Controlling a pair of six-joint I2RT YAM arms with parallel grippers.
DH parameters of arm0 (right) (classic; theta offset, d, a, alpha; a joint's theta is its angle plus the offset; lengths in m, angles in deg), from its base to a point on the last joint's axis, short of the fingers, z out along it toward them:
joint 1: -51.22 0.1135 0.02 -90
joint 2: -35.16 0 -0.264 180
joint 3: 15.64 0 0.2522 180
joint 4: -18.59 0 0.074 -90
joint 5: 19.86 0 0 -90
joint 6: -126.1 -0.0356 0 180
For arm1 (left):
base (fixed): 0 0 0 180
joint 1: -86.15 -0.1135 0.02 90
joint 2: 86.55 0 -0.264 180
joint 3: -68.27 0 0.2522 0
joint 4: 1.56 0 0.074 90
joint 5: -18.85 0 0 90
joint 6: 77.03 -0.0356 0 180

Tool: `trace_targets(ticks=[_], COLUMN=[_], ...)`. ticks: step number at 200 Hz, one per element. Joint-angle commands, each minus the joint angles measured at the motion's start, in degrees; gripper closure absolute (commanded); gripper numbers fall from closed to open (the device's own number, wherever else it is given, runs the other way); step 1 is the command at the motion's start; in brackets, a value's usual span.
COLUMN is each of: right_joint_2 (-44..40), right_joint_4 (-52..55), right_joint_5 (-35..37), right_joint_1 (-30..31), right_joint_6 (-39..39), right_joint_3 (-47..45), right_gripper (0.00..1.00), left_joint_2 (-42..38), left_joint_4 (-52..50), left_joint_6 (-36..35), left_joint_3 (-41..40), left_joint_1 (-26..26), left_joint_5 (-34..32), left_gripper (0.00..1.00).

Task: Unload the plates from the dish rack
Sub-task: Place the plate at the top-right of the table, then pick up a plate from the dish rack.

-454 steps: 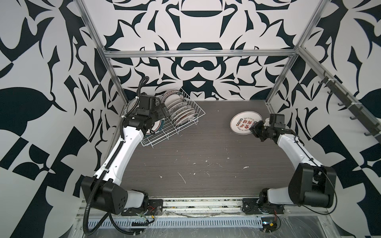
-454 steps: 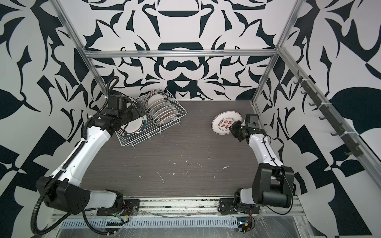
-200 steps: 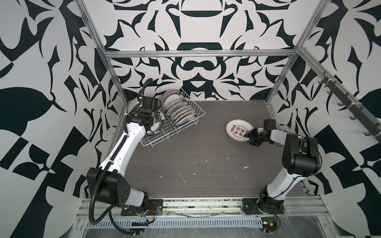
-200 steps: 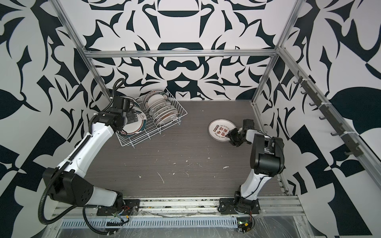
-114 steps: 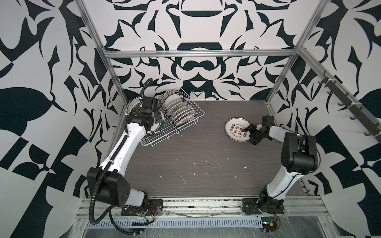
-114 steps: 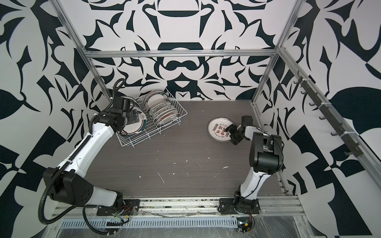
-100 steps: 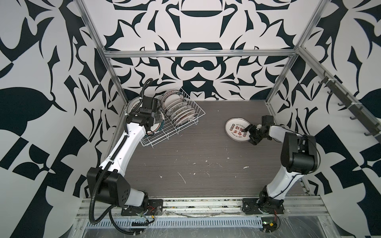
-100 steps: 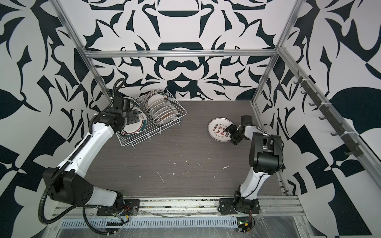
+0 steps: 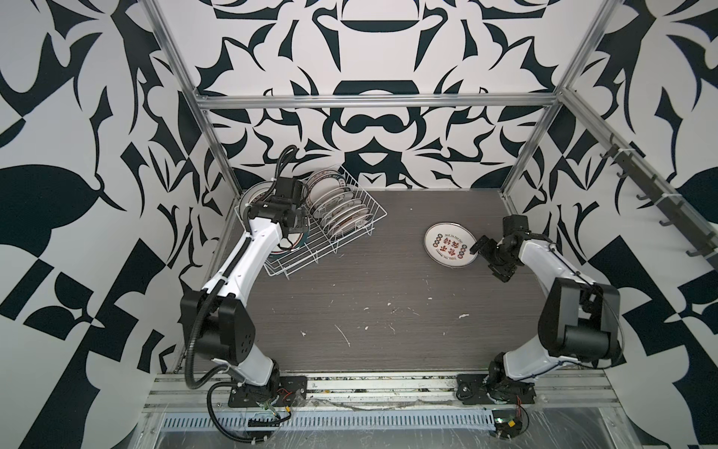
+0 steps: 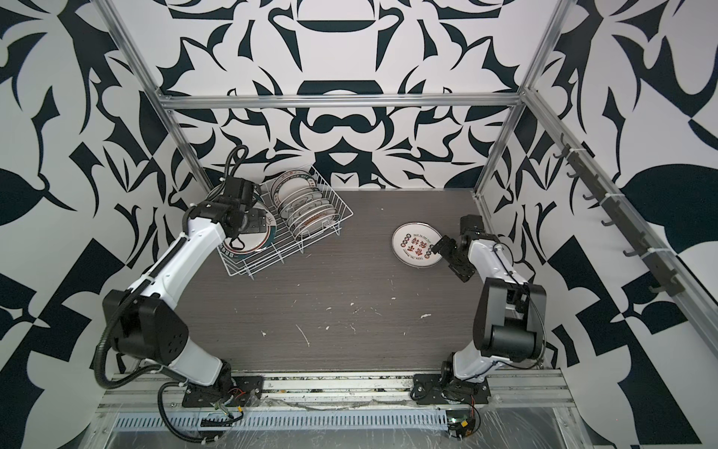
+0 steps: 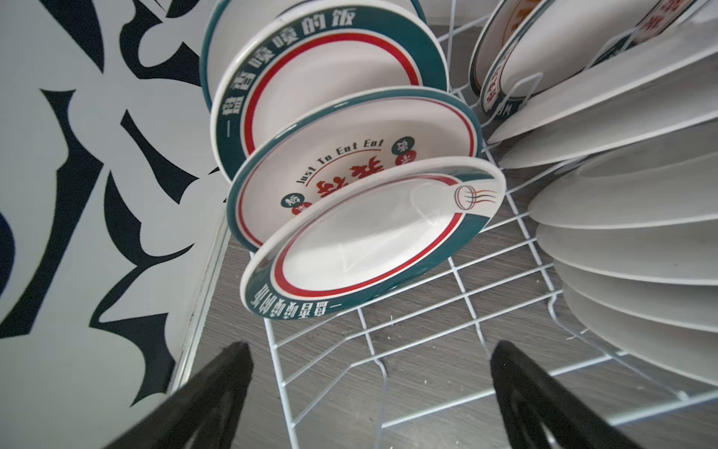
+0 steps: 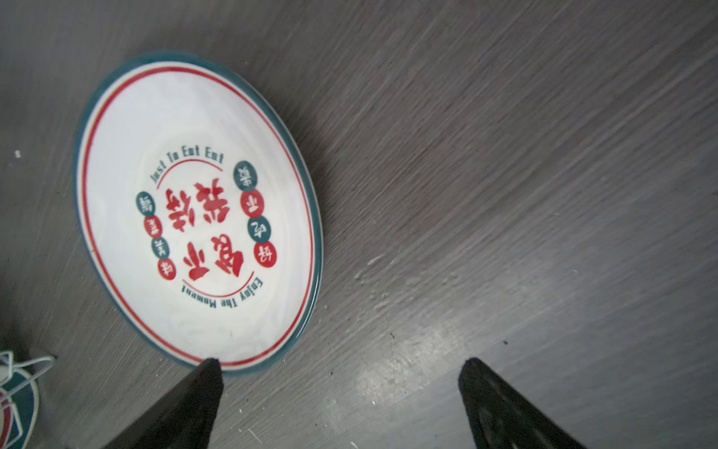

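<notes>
Right end effector [image 12: 341,365]: fingers spread wide, nothing between them. In the right wrist view one fingertip [image 12: 209,371] sits at the rim of the loose plate [image 12: 198,210]; can't tell if it touches. In both top views it's just beside that plate [image 9: 450,245] [image 10: 417,244], on the right arm's side. The plate lies flat, face up, on the dark woodgrain worktop [image 9: 369,303], far right part, well apart from the dish rack [image 9: 311,254]. Print: red Chinese characters, red and teal dots, "Just To Eat Eat", "Enjoy The Moment", teal edge with a red ring. Left end effector [image 11: 371,346]: fingers also wide apart, empty, above the rack's wire floor [image 11: 466,303] and facing the nearest racked plate [image 11: 369,241], which has a teal rim and a red ring and leans low. Behind it is a second plate [image 11: 349,155] with the same "Just To Eat Eat" print, then a third [image 11: 311,77] with a broad teal band. The neighbouring row [image 11: 621,252] holds several plates, white backs toward the camera. The rack sits skewed in the worktop's far left corner by the wall.
</notes>
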Motion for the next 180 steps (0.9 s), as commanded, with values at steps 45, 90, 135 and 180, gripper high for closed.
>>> trace_targets(ticks=[45,90,135,180], right_joint_2=[-4.3,-0.3,-0.3,1.0], right_joint_4=[2.4,0.3,-2.2,-2.3], right_joint_5=[-3.2,-7.9,-11.2,-11.8], right_joint_1=[0.0,0.0,0.0,0.0], right_joint_6=[8.1,9.8,9.6,9.2], right_joint_3=[-0.6,0.6,-0.7,-0.3], right_gripper=[0.01,0.01,0.01,0.01], left_joint_2=[1.1,3.3,8.9,14.1], left_joint_4=[-8.1,-9.8,-13.0,-15.6], left_joint_6=[-16.5,-23.1,-25.8,-28.2], left_joint_3=[9.2,11.7,18.8,25.4], left_joint_1=[-4.2,-5.8,-9.1,-11.0], left_joint_5=[11.1,19.3,21.8,23.0], left_gripper=[0.01,0.06,0.08,0.08])
